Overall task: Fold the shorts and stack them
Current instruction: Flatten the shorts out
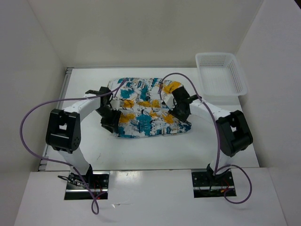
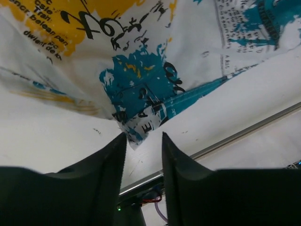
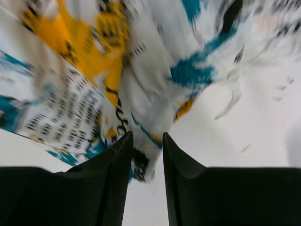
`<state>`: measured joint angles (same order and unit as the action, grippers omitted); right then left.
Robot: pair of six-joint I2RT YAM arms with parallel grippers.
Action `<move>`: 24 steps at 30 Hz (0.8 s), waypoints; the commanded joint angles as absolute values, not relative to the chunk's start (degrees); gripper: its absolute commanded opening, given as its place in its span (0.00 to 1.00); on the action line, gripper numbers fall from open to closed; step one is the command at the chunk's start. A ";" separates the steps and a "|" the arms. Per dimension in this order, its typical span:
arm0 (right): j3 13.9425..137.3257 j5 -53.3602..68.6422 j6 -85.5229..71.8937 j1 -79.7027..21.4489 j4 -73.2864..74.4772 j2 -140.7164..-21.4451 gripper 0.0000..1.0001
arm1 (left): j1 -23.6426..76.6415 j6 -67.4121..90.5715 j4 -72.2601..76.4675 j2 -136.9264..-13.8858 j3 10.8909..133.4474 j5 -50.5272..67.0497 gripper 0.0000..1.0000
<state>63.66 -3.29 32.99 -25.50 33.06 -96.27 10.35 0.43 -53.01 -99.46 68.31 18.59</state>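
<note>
The shorts point(image 1: 146, 108) lie spread in the middle of the table, white cloth with teal, yellow-orange and black print. My left gripper point(image 1: 112, 121) hovers at their left edge. In the left wrist view it point(image 2: 143, 136) stands open, and a teal-printed corner of the shorts point(image 2: 136, 129) just touches its left fingertip point(image 2: 120, 141). My right gripper point(image 1: 178, 113) is over the right part of the shorts. Its jaws point(image 3: 146, 136) stand apart, and a hanging fold of the shorts point(image 3: 143, 157) lies loosely between them, with a gap beside it. The right wrist view is blurred.
A white plastic lattice basket point(image 1: 221, 73) stands at the back right corner. White walls close in the table on the left, back and right. A metal rail point(image 2: 244, 134) runs along the table's left edge. Purple cables loop from both arms.
</note>
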 commanded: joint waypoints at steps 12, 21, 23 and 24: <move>60.64 -3.87 36.92 -17.50 39.90 -92.64 0.53 | 8.09 0.00 -54.57 -99.68 64.17 18.54 0.00; 56.60 0.70 38.40 -17.49 38.24 -95.18 0.56 | 7.56 0.00 -54.58 -98.96 64.25 21.00 0.00; 57.30 1.40 38.41 -17.49 37.62 -95.88 0.50 | 7.56 0.00 -55.19 -98.96 64.25 22.57 0.00; 57.30 1.93 38.41 -17.49 37.62 -95.89 0.48 | 7.56 0.00 -55.20 -98.96 64.25 23.28 0.00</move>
<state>56.77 -0.10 37.56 -17.93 38.65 -95.26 7.55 0.23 -53.28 -100.66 64.05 19.68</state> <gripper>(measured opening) 0.498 0.008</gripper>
